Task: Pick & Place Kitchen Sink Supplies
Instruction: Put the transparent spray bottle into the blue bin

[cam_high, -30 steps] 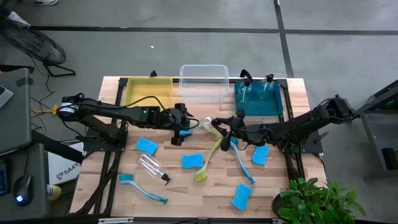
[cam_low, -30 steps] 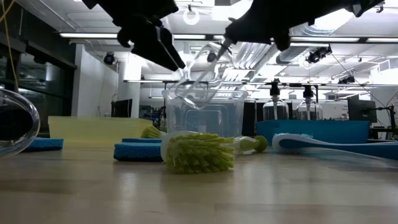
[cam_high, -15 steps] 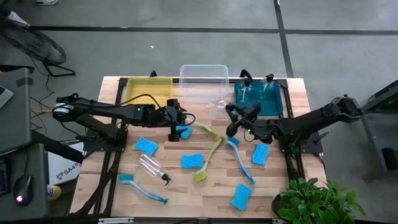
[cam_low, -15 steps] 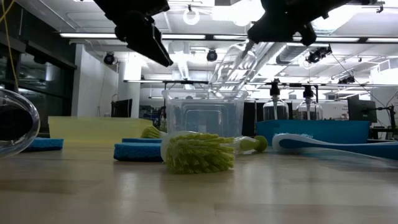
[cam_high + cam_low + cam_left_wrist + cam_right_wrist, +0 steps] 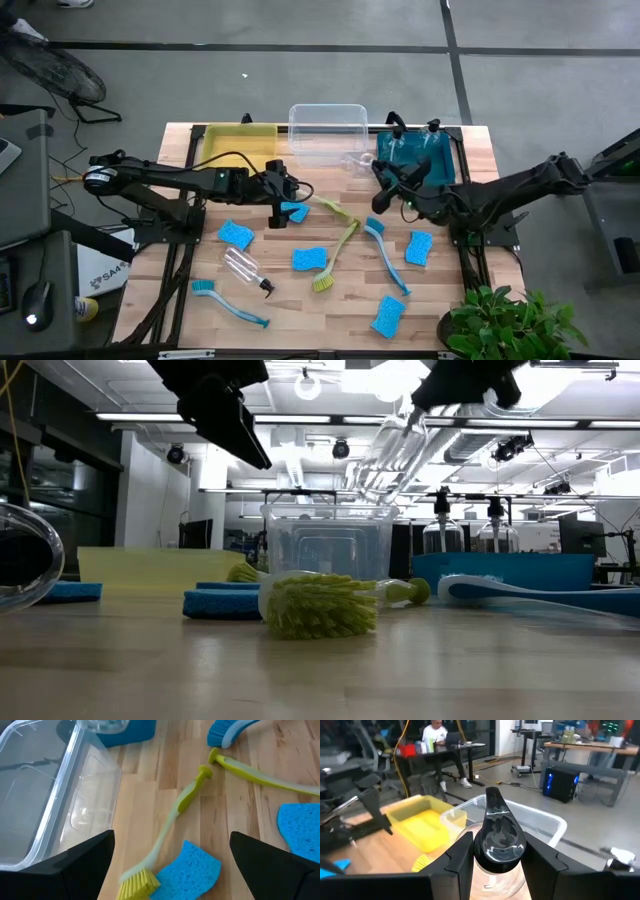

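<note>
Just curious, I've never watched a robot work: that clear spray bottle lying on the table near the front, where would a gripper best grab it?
Probably the middle of the spray bottle, coming straight down from above. It lies flat on its side on the table, body slanting toward the black nozzle, so fingers closing across the round, even body should hold better than on the small, irregular nozzle. Bare wood on both long sides leaves room for the fingers.

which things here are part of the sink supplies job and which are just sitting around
Job items: the spray bottle held by the right gripper; a second spray bottle on the table; blue sponges; yellow-green brushes; blue brushes; bottles in the teal bin; yellow bin; clear bin.

Just lying about: potted plant.
</note>
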Controlling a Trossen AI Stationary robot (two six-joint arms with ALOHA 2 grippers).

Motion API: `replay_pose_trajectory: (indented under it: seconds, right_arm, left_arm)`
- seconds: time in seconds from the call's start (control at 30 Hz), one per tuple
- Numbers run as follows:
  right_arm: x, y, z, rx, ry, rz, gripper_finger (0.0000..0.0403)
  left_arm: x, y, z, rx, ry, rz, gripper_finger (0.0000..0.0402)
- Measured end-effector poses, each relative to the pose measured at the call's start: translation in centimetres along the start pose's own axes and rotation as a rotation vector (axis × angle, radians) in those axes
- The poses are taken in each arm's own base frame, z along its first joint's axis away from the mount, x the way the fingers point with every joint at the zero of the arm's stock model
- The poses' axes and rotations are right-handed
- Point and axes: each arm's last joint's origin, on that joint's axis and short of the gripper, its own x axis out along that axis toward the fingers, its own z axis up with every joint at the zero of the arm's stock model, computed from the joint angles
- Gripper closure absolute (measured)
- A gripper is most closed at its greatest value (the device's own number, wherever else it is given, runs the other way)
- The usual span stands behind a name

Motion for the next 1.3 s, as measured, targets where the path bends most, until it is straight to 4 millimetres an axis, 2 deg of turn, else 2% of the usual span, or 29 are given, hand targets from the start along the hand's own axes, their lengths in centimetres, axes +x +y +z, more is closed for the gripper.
replay_pose_trajectory:
  seconds: [0.2,0.37,0.5,0.67,0.83,1.3]
  right_arm:
    - [-0.5,0.8,4.1,-0.110,0.094,0.134,0.0278]
    - [-0.6,2.1,6.0,-0.159,0.271,0.310,0.0278]
    - [-0.4,2.5,5.2,-0.145,0.463,0.252,0.0278]
    - [0.0,1.8,2.9,-0.132,0.583,-0.022,0.0278]
    - [-0.2,0.9,1.9,-0.106,0.578,-0.225,0.0278]
    - [-1.5,-2.0,2.3,-0.047,0.573,-0.421,0.0278]
  left_arm:
    - [0.0,0.0,0.0,-0.014,0.000,0.000,0.0014]
    - [0.0,0.0,0.0,-0.015,-0.003,-0.008,0.0014]
    - [0.0,0.0,0.1,-0.018,-0.010,-0.008,0.0014]
    - [0.0,0.0,0.1,-0.034,-0.011,-0.008,0.0014]
    - [0.0,-0.1,0.0,-0.043,0.001,-0.033,0.0014]
    - [0.0,-0.1,-0.2,-0.059,0.021,-0.039,0.0014]
